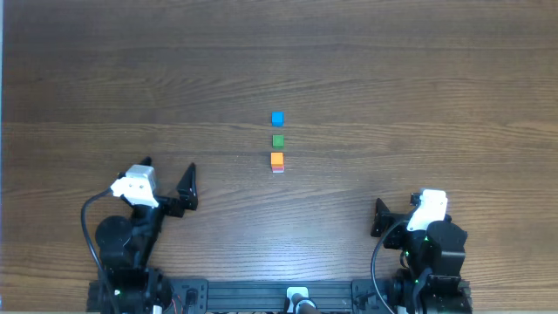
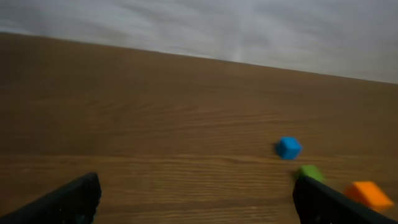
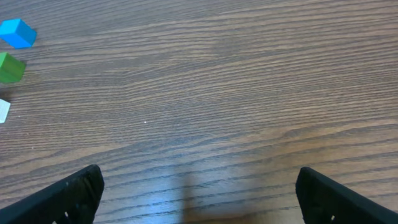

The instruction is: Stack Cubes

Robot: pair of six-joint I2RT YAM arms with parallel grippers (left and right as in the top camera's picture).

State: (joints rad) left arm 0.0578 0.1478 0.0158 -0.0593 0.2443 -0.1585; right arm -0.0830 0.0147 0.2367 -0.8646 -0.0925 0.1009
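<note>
Wooden desk (image 1: 436,70) had the cubes lined up 12-to-6 in the middle: blue cube (image 1: 277,119), green cube (image 1: 277,140), orange cube (image 1: 276,159) closest to the arms. Both were released, empty. The left tool (image 1: 167,174) had the row at 2 o'clock, the right tool (image 3: 199,180) at 10. Left looked slightly nearer, I'd say.

You've got bare bench (image 1: 174,78) ahead of your left hand (image 1: 169,167); only the cube row (image 1: 277,140) stands off to its right.
</note>
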